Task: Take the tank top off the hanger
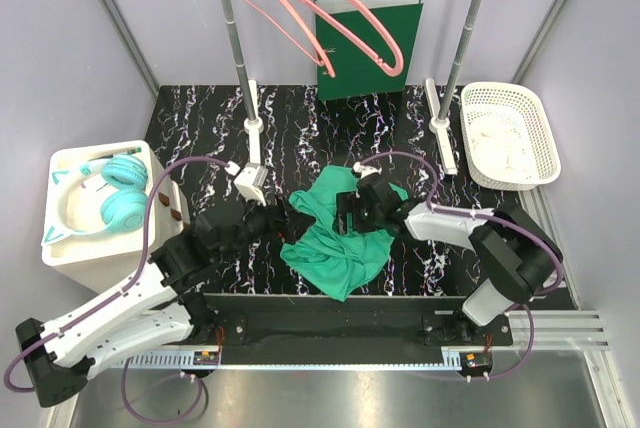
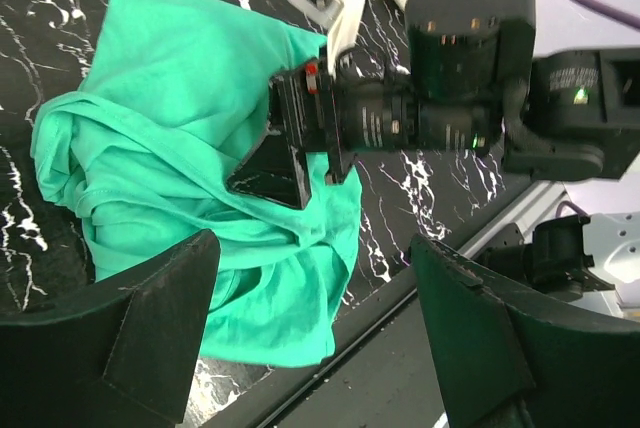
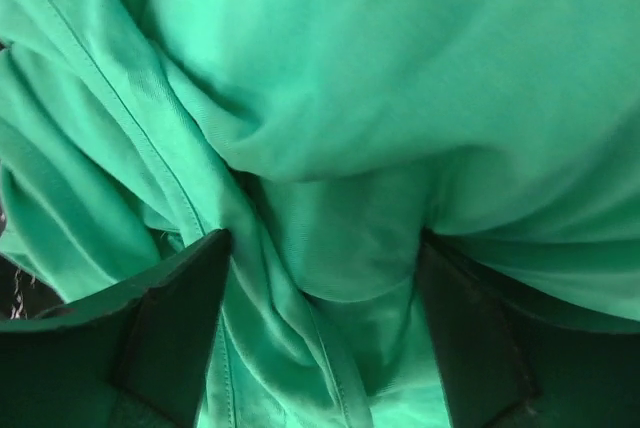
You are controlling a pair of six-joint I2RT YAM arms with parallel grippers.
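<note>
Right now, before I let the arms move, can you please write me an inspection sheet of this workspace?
Surface: black tabletop with white veins.
Job's things: green tank top lies crumpled on the tabletop, off the hangers; two pink hangers hang bare on the rack.
Clutter: teal headphones on a white box, left; white basket, right; green binder upright behind the rack.
Grippers: left claw open, nothing between its fingers; right claw open, cloth between its fingers.
Cables: purple cables loop over both arms.
Surroundings: plain pale walls.
</note>
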